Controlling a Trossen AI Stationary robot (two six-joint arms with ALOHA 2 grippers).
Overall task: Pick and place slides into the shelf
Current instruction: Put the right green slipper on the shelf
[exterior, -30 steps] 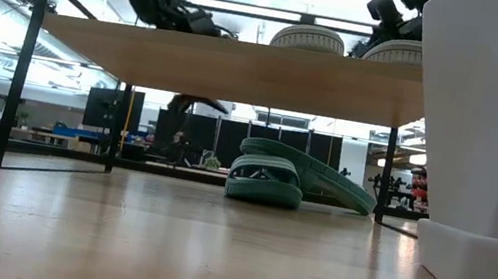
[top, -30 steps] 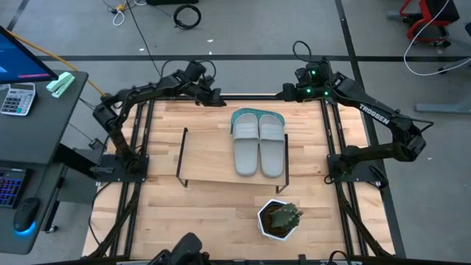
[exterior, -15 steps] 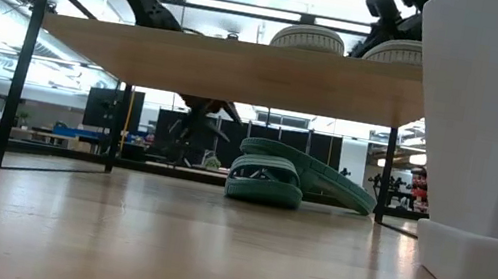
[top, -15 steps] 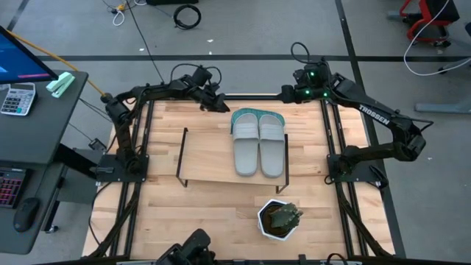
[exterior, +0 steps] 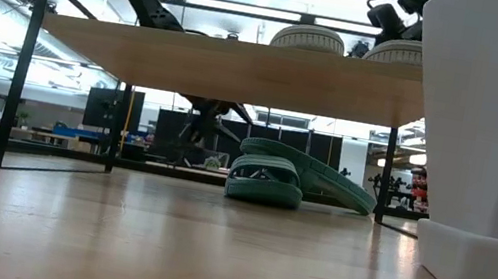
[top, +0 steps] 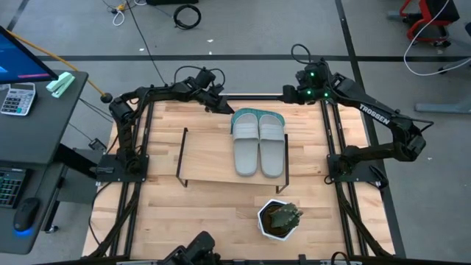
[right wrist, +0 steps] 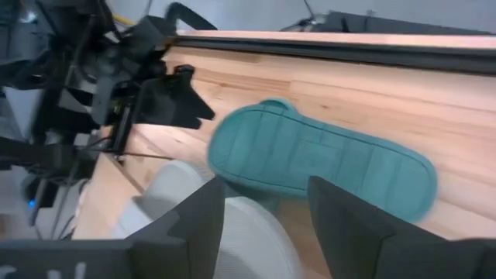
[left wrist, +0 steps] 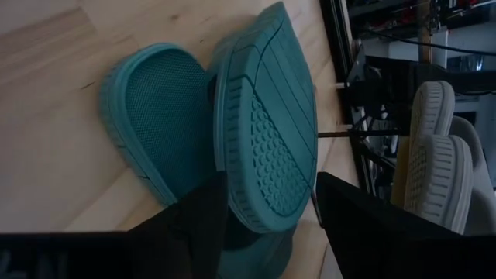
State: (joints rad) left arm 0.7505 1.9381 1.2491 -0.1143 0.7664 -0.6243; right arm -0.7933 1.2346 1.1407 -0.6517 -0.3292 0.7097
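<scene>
My left pincer (left wrist: 267, 213) stands released, fingers just short of a teal slide (left wrist: 267, 132) on the tabletop (top: 162, 221). My right pincer (right wrist: 263, 221), also released, hovers above. White "TROSSEN" lettering (top: 370, 112) marks my right arm.

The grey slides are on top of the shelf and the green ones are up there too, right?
Not quite. The grey slides do sit on the shelf, but the green slides lie on the table beneath it, at the far end. The low view shows them under the board, with the left gripper close beside them.
</scene>
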